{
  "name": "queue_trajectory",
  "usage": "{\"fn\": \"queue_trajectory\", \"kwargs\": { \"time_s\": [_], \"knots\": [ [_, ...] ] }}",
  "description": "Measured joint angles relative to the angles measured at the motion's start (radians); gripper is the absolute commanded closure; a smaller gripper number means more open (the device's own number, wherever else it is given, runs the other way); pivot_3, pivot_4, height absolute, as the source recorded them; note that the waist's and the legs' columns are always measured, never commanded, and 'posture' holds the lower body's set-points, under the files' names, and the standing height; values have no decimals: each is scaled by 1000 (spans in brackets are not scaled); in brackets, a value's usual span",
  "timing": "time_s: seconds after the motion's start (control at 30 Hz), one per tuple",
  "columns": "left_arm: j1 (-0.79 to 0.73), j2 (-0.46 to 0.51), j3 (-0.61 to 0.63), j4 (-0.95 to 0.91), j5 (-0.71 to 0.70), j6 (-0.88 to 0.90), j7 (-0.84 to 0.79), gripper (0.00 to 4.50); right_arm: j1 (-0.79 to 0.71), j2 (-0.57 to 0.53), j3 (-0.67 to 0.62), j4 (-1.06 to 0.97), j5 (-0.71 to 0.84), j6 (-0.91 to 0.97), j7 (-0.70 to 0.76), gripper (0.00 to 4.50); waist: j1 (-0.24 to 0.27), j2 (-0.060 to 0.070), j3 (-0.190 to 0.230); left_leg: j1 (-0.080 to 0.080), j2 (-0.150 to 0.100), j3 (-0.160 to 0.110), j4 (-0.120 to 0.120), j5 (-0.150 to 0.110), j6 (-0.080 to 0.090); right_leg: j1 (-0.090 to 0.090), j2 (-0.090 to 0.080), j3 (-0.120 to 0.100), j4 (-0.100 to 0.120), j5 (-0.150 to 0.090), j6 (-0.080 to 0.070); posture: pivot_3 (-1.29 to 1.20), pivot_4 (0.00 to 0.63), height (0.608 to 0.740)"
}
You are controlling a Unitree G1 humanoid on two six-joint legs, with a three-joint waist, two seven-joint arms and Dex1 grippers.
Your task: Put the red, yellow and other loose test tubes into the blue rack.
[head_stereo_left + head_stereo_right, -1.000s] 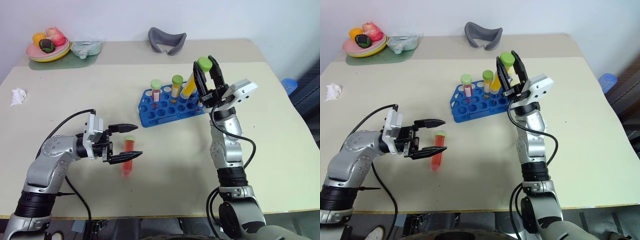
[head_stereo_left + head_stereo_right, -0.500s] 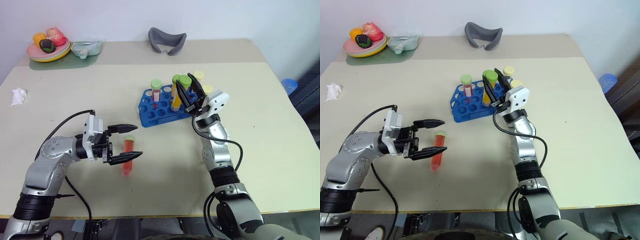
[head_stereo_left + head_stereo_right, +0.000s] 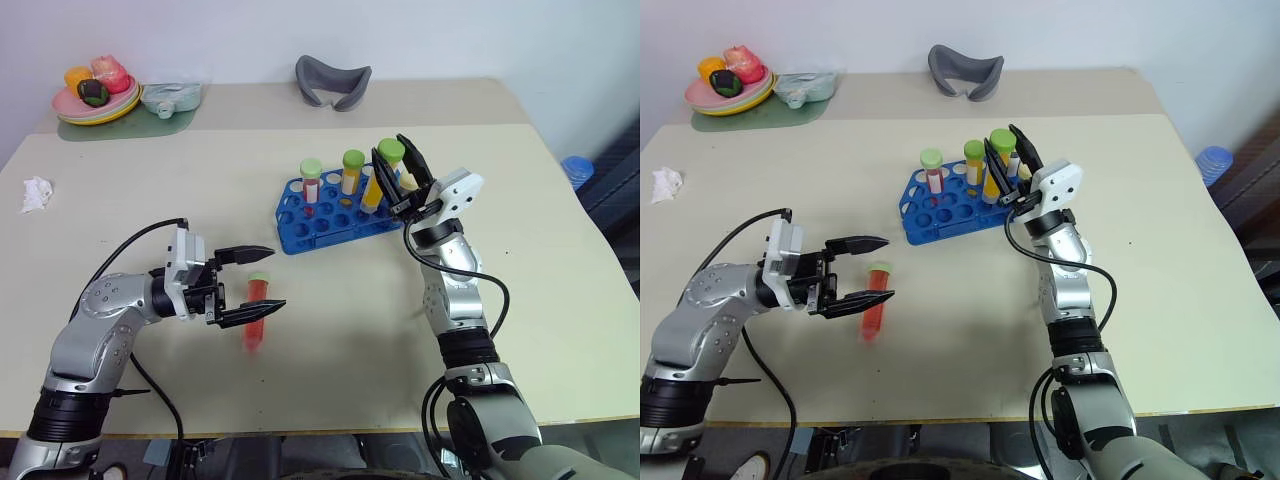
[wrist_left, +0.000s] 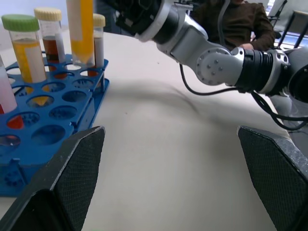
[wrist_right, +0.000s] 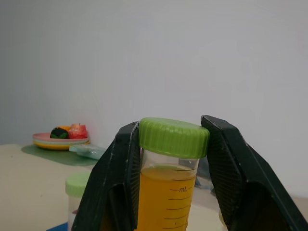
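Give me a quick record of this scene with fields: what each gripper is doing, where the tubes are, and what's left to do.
right gripper: shut on the clear yellow-liquid tube with a green cap, over the bright blue plastic rack
left gripper: open, empty, held above the loose red-liquid tube lying on the beige table
already in rack: red-liquid tube, yellow-liquid tube, others behind
left to do: seat the held tube, rack the loose one

A loose tube (image 3: 256,310) lies on the table (image 3: 330,330) left-front of the rack (image 3: 330,215).
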State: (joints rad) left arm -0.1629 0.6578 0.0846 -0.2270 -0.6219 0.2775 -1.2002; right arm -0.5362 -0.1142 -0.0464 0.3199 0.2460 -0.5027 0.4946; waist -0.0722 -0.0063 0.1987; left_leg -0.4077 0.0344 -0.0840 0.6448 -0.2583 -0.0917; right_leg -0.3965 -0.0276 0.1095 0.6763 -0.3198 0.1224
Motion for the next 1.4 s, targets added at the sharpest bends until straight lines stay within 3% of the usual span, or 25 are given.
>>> {"fn": "queue_trajectory", "kwargs": {
  "time_s": [0.6, 1.4],
  "knots": [
    [0, 0, 0, 1, 0, 0, 3, 0, 0, 31, 4, 9, 17, 13, 23, 2849, 0, 0, 0, 0, 0, 0, 1, 0, 0, 0, 0, 0, 2, 0, 0, 0, 150, 740],
    [33, 11, 16, -30, -2, 16, 9, 0, -29, 13, -14, 258, -34, -121, 26, 2849, 0, 0, 0, 1, 0, 0, 2, 0, 0, 1, 0, 0, 3, 0, 0, 0, 150, 740]
  ]
}}
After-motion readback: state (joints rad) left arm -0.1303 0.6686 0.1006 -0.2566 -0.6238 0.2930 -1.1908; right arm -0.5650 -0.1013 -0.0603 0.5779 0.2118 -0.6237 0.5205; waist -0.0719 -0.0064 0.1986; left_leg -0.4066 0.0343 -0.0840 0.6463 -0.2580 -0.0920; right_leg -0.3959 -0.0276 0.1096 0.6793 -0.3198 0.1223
